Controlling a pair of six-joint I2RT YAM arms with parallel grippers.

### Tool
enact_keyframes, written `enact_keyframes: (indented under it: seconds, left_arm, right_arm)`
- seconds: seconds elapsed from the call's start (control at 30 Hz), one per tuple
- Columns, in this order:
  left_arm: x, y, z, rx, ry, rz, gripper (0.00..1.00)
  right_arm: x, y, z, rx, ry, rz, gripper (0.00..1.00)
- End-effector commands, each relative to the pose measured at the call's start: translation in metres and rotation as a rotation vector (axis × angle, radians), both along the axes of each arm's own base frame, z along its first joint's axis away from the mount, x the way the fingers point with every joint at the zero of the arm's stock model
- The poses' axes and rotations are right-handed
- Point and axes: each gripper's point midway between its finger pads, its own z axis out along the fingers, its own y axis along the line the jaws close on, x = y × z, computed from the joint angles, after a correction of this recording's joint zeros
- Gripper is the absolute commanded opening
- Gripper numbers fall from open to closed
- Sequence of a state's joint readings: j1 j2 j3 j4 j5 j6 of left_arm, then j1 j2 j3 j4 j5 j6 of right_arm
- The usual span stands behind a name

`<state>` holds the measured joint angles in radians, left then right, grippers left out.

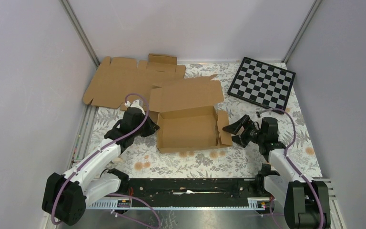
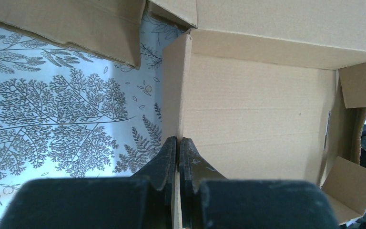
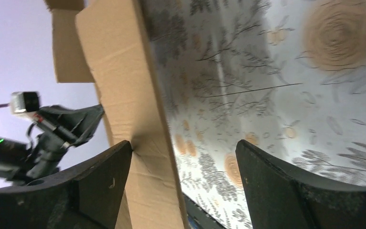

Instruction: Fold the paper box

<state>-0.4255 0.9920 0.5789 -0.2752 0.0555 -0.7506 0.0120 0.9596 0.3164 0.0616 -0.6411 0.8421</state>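
Corrugated brown paper box (image 1: 190, 128), shallow, rectangular: left gripper (image 2: 177, 139) pinches its side wall; right gripper (image 3: 184, 144) gapes beside its end flap; flat cardboard sheet (image 1: 124, 81) and checkerboard (image 1: 262, 82) lie beyond.

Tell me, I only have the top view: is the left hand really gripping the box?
Observer: Yes. The left wrist view shows the left hand shut on the box, its left wall pinched between the fingers.
Operator: And the right hand?
Observer: The right wrist view shows the right hand open. The box's right end stands inside the gap, next to one finger and well clear of the other.
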Motion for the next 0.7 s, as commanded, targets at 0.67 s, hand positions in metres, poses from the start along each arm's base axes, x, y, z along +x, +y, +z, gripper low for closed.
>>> enact_keyframes:
  seconds: [0.67]
  left_arm:
    - [0.012, -0.013, 0.020, -0.024, -0.088, -0.079, 0.00]
  right_arm:
    - [0.003, 0.027, 0.088, 0.097, -0.355, 0.222, 0.91]
